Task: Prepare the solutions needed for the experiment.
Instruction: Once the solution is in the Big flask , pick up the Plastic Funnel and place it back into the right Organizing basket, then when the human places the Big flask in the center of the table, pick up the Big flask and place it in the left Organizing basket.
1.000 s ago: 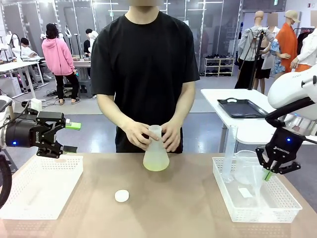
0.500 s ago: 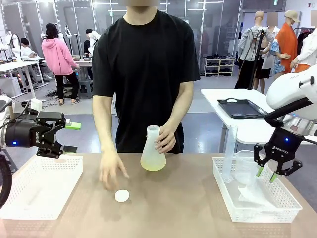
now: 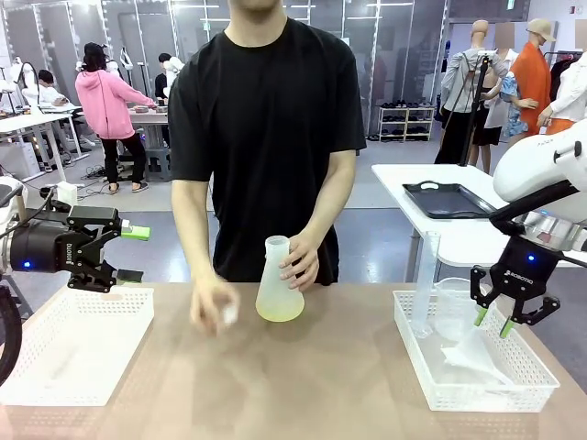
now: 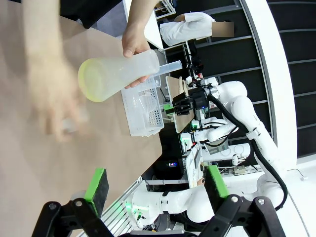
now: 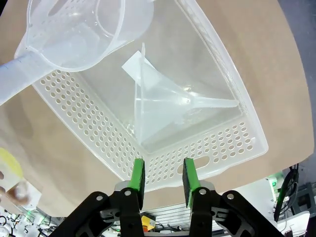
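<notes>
The solutions show as a shallow pale yellow layer (image 3: 280, 311) in a whitish conical flask (image 3: 278, 280) at the table's far middle. One of the person's hands (image 3: 301, 261) holds the flask. The other hand (image 3: 213, 307) is blurred beside it with a small white cap. The left wrist view shows the flask (image 4: 121, 74) nearby. My left gripper (image 3: 128, 253) hangs open over the left basket, with green pads (image 4: 96, 183) wide apart. Above the right basket my right gripper (image 3: 500, 321) is open and empty. Beneath its fingers (image 5: 138, 180) a clear funnel (image 5: 163, 108) lies on its side.
An empty white perforated basket (image 3: 110, 291) sits at the table's left. The right basket (image 3: 477, 403) holds a clear beaker (image 3: 451, 307), a tall cylinder (image 3: 425, 284) and the funnel (image 3: 477, 353). A white side table with a black tray (image 3: 448, 199) stands behind.
My right gripper let go of the funnel; the funnel now lies in the basket. The person picked the white cap off the table and shifted the flask slightly left.
</notes>
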`<state>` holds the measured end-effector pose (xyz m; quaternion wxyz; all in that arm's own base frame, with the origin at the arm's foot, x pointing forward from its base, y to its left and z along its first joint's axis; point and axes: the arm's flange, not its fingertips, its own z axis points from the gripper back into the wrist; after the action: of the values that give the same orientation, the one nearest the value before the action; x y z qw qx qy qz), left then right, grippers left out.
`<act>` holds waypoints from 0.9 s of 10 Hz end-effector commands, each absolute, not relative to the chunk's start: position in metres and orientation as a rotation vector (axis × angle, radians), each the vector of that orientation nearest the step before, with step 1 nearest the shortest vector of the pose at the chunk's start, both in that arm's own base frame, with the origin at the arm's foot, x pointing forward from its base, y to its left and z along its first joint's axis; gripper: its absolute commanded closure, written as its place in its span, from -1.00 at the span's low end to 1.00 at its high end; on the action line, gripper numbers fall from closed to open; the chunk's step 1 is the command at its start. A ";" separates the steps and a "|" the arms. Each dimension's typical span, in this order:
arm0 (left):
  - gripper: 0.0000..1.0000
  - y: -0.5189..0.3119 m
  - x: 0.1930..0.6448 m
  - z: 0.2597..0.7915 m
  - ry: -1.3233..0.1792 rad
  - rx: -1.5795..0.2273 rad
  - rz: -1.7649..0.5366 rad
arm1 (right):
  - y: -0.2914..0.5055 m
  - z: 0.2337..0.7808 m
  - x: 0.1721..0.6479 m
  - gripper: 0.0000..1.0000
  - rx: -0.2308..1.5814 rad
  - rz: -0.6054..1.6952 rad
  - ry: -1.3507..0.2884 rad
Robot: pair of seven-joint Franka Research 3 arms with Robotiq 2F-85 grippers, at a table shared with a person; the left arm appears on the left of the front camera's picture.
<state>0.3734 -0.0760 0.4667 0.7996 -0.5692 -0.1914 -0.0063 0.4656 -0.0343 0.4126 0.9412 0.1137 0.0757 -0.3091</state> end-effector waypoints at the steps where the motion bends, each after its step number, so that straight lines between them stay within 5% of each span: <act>1: -1.00 -0.079 0.373 0.469 -0.411 -1.252 -0.002 | -0.034 0.412 0.466 0.18 0.232 -0.629 0.153; 9: -1.00 -0.079 0.373 0.469 -0.411 -1.252 -0.002 | -0.034 0.412 0.466 0.18 0.232 -0.629 0.153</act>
<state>0.3734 -0.0760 0.4667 0.7996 -0.5692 -0.1914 -0.0063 0.4656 -0.0343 0.4126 0.9412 0.1137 0.0757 -0.3091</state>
